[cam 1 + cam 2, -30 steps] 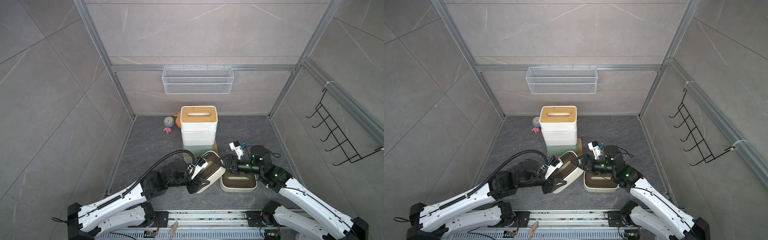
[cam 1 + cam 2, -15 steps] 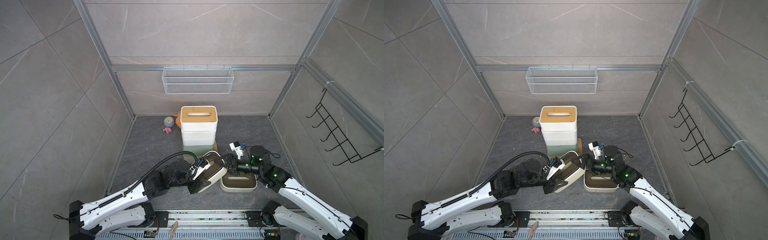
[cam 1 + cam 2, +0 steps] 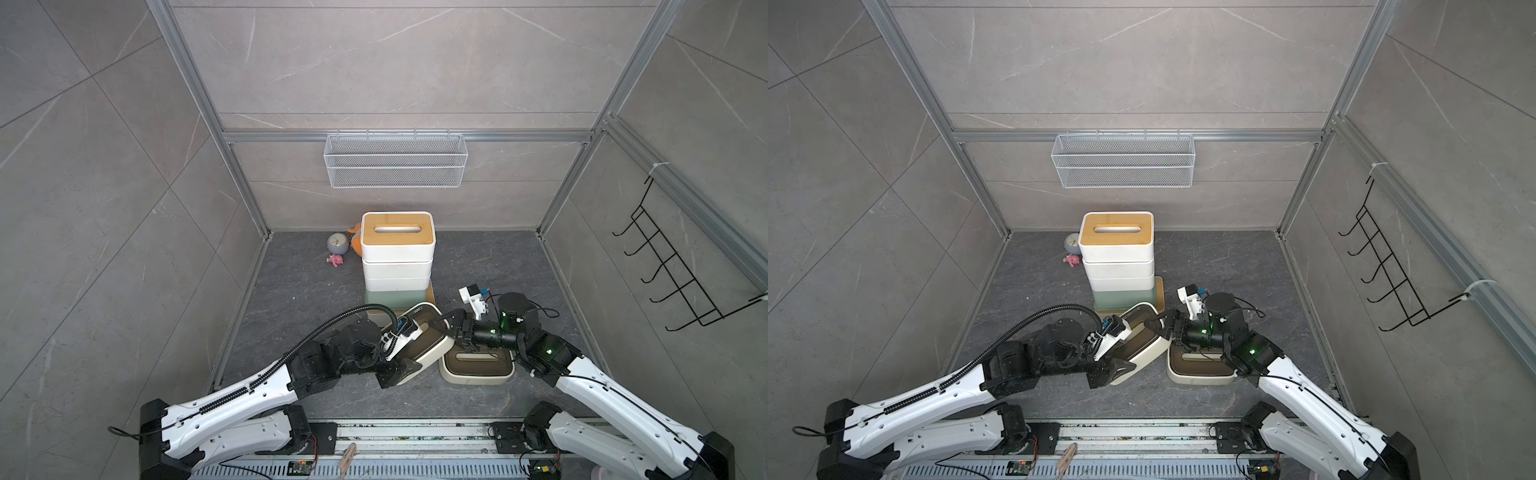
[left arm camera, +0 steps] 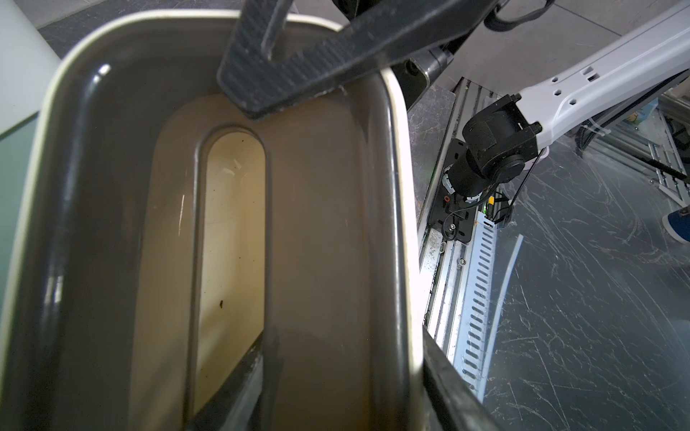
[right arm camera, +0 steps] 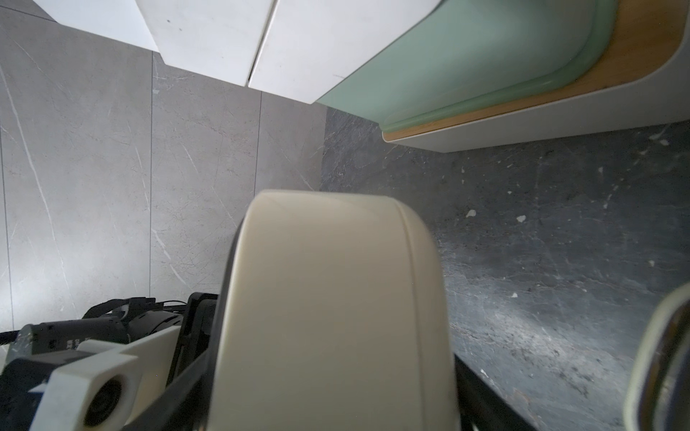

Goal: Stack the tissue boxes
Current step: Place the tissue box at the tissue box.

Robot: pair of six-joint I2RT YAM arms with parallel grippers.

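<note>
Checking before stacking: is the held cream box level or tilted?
Tilted: the held cream box shows its lid and one long wall; the other cream box lies flat.

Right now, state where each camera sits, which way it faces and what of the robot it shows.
Both top views: high over the front rail, looking down toward the back wall; left arm, right arm, box stack and tilted cream box show.
Left wrist: on the left arm, looking along its jaws onto that box's brown lid; right arm beyond.
Right wrist: on the right arm, facing that box's cream end between its jaws; box stack beyond.
Shared: every view shows the tilted cream box.
</note>
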